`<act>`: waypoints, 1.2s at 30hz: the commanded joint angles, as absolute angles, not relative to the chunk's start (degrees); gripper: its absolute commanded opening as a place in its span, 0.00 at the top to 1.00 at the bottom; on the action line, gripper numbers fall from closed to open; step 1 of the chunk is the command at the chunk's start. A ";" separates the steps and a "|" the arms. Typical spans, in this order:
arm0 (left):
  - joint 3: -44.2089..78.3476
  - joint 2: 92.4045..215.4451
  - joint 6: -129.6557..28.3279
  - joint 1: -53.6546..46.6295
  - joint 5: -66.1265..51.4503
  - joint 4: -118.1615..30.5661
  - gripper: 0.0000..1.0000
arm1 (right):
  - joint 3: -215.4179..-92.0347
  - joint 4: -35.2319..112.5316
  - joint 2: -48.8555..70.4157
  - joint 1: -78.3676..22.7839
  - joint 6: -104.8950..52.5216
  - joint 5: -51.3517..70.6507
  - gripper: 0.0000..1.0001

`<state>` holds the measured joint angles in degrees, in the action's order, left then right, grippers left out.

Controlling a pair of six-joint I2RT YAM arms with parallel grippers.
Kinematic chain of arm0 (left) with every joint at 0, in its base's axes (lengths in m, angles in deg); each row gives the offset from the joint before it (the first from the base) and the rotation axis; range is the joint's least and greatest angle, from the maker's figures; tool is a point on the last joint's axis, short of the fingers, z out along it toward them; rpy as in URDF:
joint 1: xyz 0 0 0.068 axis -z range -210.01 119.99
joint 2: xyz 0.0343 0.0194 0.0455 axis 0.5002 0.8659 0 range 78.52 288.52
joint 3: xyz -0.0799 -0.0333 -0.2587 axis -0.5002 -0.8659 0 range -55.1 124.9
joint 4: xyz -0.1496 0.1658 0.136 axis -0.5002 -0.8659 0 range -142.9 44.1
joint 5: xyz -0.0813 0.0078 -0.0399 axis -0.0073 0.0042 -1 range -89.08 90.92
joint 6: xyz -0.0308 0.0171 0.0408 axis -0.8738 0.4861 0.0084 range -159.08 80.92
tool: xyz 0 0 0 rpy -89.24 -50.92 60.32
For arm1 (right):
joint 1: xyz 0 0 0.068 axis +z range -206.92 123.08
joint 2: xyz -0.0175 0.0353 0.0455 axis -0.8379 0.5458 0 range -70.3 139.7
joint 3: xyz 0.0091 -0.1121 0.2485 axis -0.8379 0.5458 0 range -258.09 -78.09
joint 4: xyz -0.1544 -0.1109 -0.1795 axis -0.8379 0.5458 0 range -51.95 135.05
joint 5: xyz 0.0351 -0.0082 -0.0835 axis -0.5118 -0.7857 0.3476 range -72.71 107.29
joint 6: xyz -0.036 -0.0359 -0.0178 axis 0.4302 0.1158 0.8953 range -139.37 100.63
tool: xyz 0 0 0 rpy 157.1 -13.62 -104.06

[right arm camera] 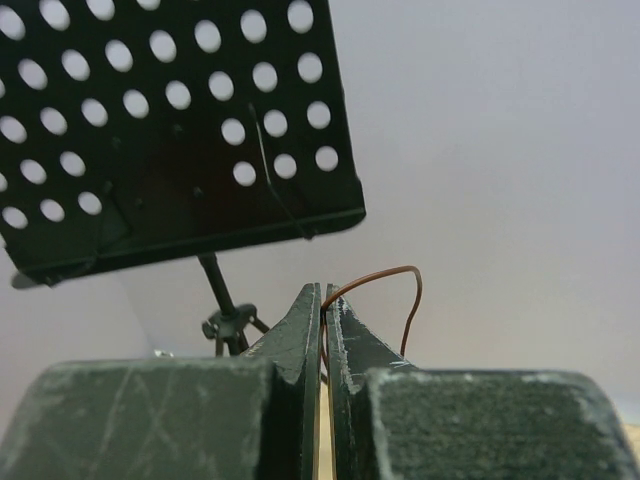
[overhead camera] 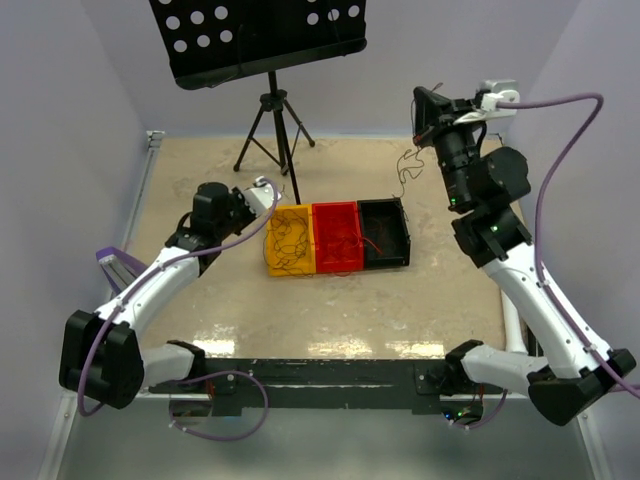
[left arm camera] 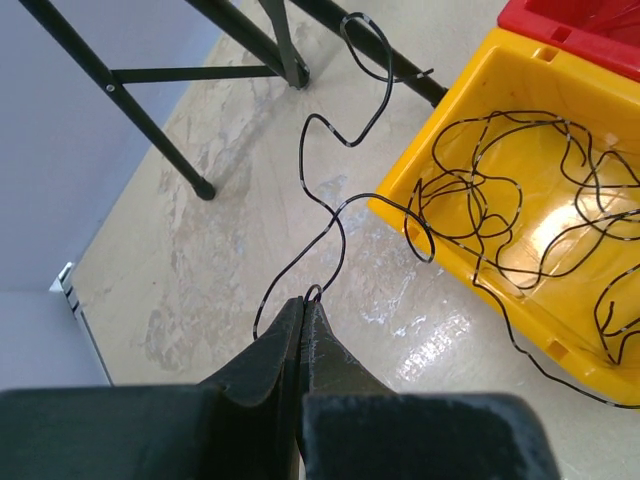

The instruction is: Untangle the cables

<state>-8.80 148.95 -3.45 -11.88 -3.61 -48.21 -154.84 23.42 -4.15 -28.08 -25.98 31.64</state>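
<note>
Left gripper, seen from above, sits low over the table with its jaws pressed together, just off the far-left corner of a yellow bin. A tangle of black cables lies in that bin to the gripper's right, with a red bin and a black bin further along the same row. The right gripper is raised high beyond the black bin, also clenched, and a thin cable dangles beneath it toward the table. In the left wrist view, the left gripper nips a black cable right at its tips. The strand curls away ahead in loose bends, with the tripod legs ahead and to the left. To the right, the yellow bin holds the tangle, one loop draping over its near wall, and a corner of the red bin shows beyond. In the right wrist view, the right gripper is closed on the thin cable, here reddish-brown, which arcs out from between the tips and down to the right. A perforated music stand stands ahead and to the upper left.
</note>
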 commanded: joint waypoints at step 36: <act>2.11 164.57 -5.68 -0.22 -1.80 -54.77 0.73 | -152.54 19.95 0.27 -29.23 -14.10 54.20 1.00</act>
